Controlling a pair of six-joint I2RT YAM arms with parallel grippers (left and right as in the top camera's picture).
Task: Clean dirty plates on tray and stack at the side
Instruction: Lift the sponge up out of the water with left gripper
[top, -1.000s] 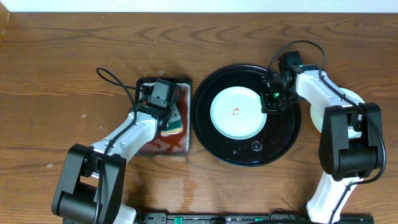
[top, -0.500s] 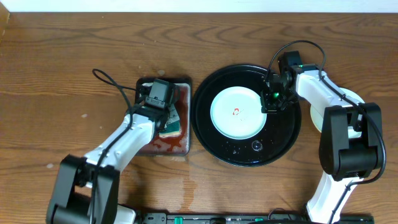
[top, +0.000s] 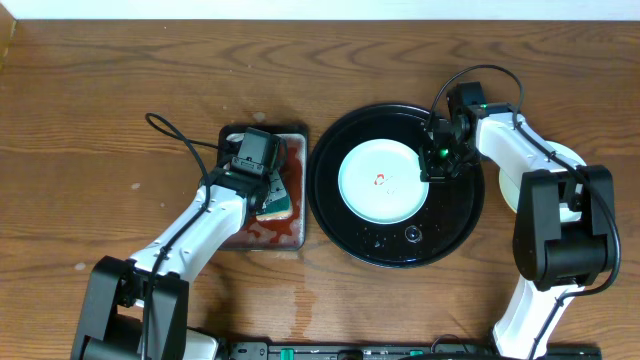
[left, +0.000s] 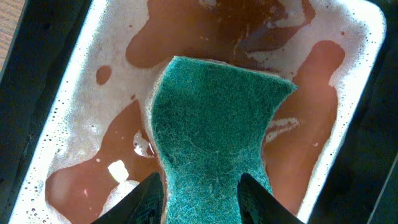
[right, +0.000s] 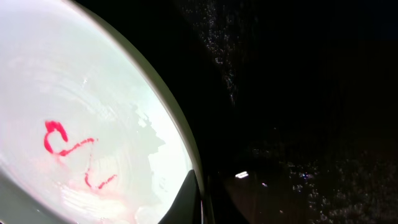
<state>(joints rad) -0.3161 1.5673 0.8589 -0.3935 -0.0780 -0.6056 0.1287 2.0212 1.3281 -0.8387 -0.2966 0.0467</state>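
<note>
One pale plate (top: 380, 182) with a small red smear lies in the round black tray (top: 345, 235). My right gripper (top: 435, 165) is at the plate's right rim. In the right wrist view one finger (right: 189, 199) rests on the plate (right: 81, 106) just inside its rim, with the tray (right: 298, 93) dark beside it; the gripper looks shut on the rim. My left gripper (top: 268, 195) is partly open at a green sponge (left: 214, 143). It is at the sponge in the pan's reddish soapy liquid, with its fingers (left: 199, 202) on either side.
The rectangular black pan (top: 262, 232) of reddish liquid sits left of the tray; its foam and liquid (left: 317, 143) fill the left wrist view. Pale plates (top: 572, 156) lie on the table right of the tray, mostly hidden by my right arm.
My left arm's elbow has swung a little to the left while its gripper stays over the pan with the sponge. The right arm and the plate have not moved.
</note>
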